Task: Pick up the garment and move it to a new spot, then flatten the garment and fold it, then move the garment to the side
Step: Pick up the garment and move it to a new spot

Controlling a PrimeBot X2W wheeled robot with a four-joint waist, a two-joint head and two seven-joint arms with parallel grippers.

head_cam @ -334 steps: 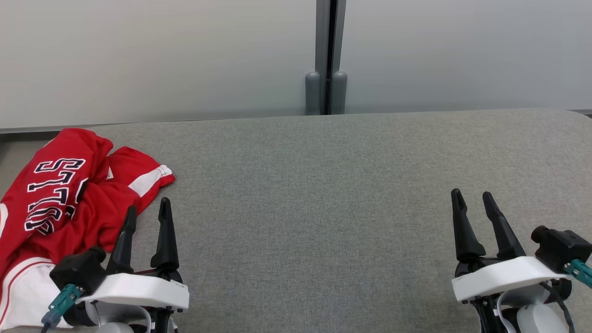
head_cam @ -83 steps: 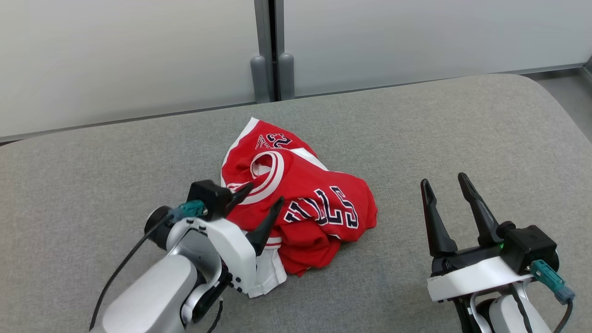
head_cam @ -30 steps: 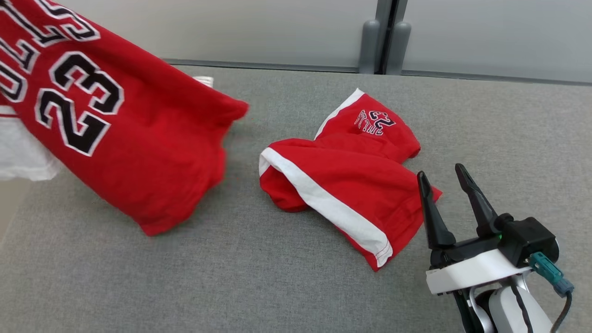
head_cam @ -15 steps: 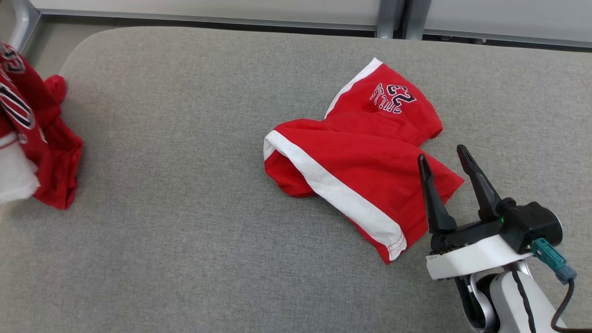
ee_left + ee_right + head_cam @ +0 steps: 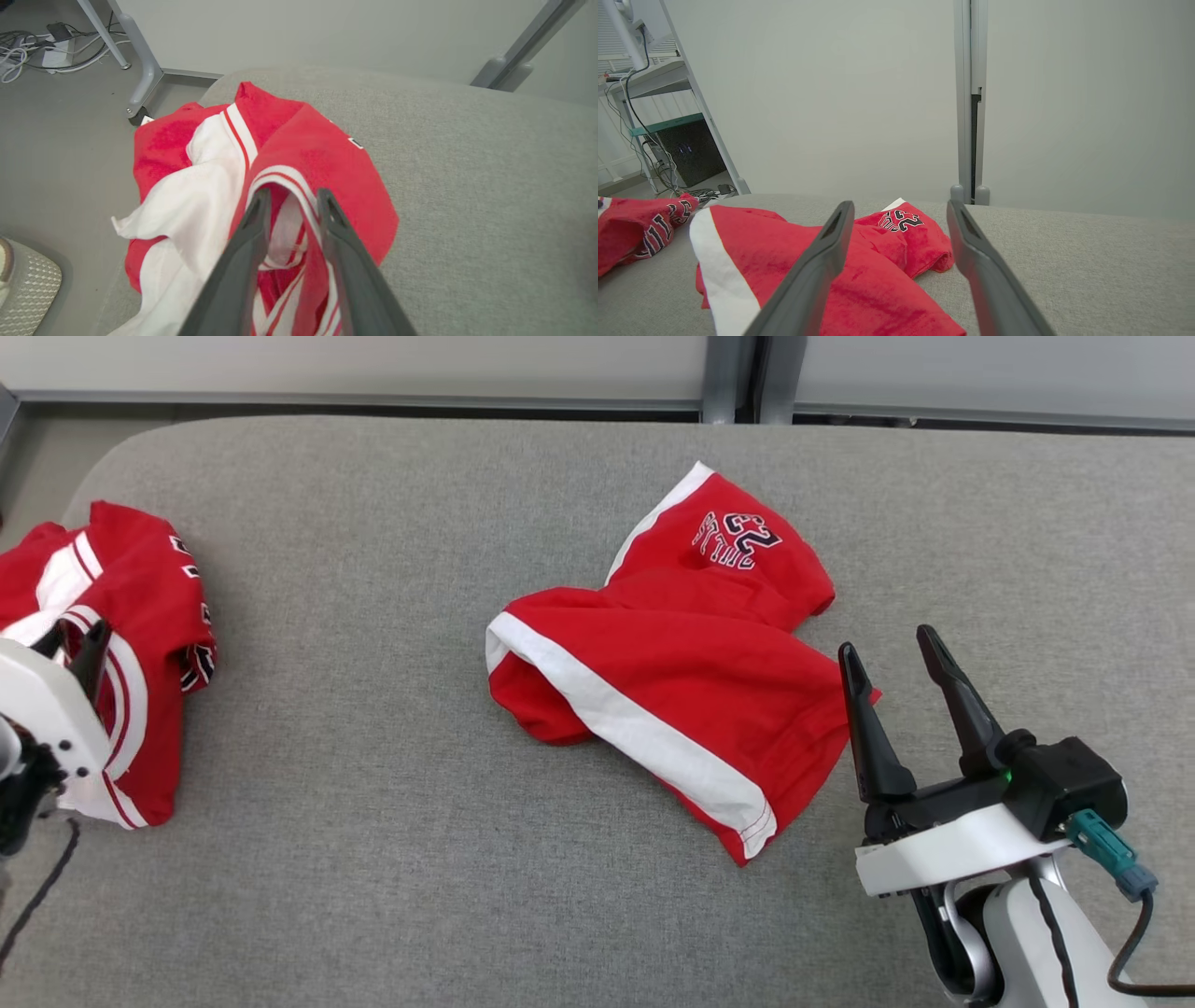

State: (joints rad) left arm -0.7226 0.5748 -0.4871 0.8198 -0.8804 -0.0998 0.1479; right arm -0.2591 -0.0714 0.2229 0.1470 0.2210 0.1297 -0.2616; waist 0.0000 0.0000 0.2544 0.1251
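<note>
A red jersey [image 5: 149,616] with white and striped trim lies crumpled at the table's left end, partly over the edge. My left gripper [image 5: 78,635] sits over it, open. In the left wrist view the jersey [image 5: 327,163] spreads under my left gripper [image 5: 292,200], with a loop of striped trim lying loose between the parted fingers. Red shorts [image 5: 691,653] with a white side stripe and a "23" print lie bunched mid-table. My right gripper [image 5: 901,649] stands open just right of them, holding nothing. In the right wrist view my right gripper [image 5: 900,210] points over the shorts [image 5: 784,242], with the jersey [image 5: 640,228] far left.
The grey padded table [image 5: 373,821] has a rounded left end, with floor beyond it. A metal table leg [image 5: 140,70] and cables [image 5: 28,51] stand on that floor. A pale wall with a grey post [image 5: 733,373] runs behind the table.
The jersey, held up at the left a second ago, now lies on the table's left end, and my left gripper has opened. The head camera shifted. The right arm moved and the shorts stayed put.
</note>
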